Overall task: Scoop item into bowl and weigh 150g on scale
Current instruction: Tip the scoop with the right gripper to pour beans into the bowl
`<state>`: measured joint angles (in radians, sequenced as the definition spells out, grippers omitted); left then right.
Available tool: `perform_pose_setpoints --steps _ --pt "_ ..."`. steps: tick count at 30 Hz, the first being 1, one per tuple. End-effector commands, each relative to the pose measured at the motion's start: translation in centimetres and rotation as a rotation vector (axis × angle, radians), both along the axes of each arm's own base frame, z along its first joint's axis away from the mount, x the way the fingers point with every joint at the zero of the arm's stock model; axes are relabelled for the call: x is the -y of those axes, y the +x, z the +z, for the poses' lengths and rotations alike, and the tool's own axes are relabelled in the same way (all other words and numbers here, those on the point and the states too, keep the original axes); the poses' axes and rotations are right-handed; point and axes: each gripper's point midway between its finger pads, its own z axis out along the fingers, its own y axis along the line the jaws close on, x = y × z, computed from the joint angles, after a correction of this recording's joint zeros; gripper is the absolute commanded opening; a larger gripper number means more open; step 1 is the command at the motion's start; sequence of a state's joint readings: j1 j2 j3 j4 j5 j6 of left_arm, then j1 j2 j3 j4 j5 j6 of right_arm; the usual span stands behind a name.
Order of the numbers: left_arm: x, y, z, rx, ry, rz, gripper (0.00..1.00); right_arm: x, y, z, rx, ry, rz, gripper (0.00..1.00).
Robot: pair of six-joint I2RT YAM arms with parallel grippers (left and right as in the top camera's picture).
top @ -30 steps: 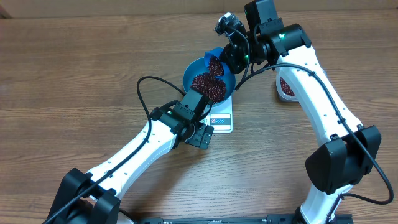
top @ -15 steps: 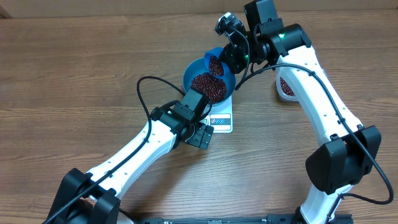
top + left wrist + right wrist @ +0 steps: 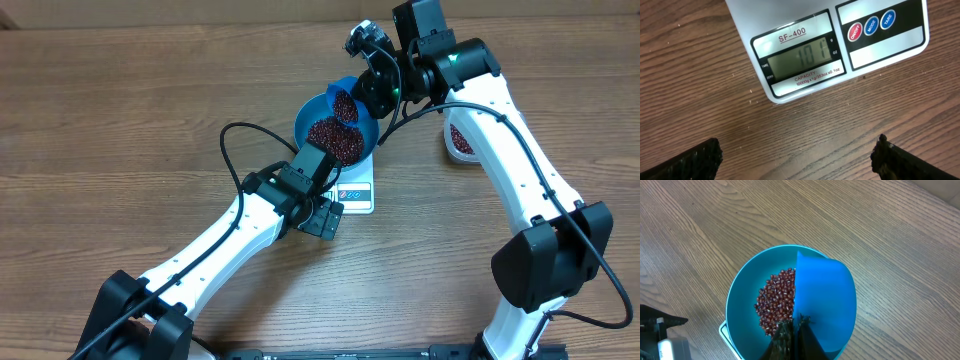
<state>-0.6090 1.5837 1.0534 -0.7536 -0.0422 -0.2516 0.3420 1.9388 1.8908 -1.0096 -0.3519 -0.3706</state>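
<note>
The tiny dark red-brown beans point(image 3: 335, 140) lie as a loose heap inside the round deep blue bowl point(image 3: 303, 120), at the upper centre of the overhead view. In the right wrist view the beans point(image 3: 776, 302) cover the left part of the bowl's point(image 3: 737, 300) floor. The rest of the floor is hidden by the small blue plastic scoop point(image 3: 825, 297), which is tilted over the bowl's right half. From above, the scoop point(image 3: 345, 101) shows more beans inside it and hangs at the bowl's upper right rim.

The right gripper point(image 3: 793, 332) has its dark fingers pinched tight together on the scoop's near end, at the bottom centre of its frame.

The bowl stands on the small flat white square scale point(image 3: 360, 193), whose panel edge sticks out below it. In the left wrist view the scale point(image 3: 785, 15) fills the upper frame. Its grey display point(image 3: 800, 57) carries faint digits that seem to read 101, and one red and two blue round buttons point(image 3: 871, 25) sit to the right.

The left gripper point(image 3: 797, 155) hovers over bare wood just below the scale's panel. Its two black fingers point(image 3: 692, 161) are spread to the bottom corners of the frame and hold nothing.

At the right of the overhead view, a clear plastic tub point(image 3: 460, 140) with more beans is partly hidden behind the white right arm. Everything rests on the brown wooden table point(image 3: 120, 100).
</note>
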Motion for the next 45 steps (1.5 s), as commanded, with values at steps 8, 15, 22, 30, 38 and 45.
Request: perform_pose_setpoints --steps 8,15,22,30,38,45 --pt "0.01 -0.07 0.11 0.012 0.010 -0.023 1.00 -0.60 0.22 1.81 0.043 0.029 0.014 0.04" --pt "0.00 -0.07 0.11 0.012 0.010 -0.023 1.00 -0.60 0.22 1.81 0.043 0.029 0.014 0.04" --pt "-0.01 -0.07 0.09 0.012 0.011 -0.022 1.00 -0.74 0.63 2.12 0.065 0.036 0.014 0.06" --pt "0.01 -0.06 0.10 0.012 0.011 -0.023 1.00 -0.85 0.37 1.80 0.062 0.008 0.010 0.04" --pt "0.00 -0.06 0.10 0.012 0.011 -0.022 1.00 -1.07 0.57 2.06 0.057 0.033 -0.010 0.04" --pt "0.00 -0.06 0.10 0.012 0.011 -0.022 0.99 -1.23 0.97 2.69 0.104 0.031 0.015 0.04"
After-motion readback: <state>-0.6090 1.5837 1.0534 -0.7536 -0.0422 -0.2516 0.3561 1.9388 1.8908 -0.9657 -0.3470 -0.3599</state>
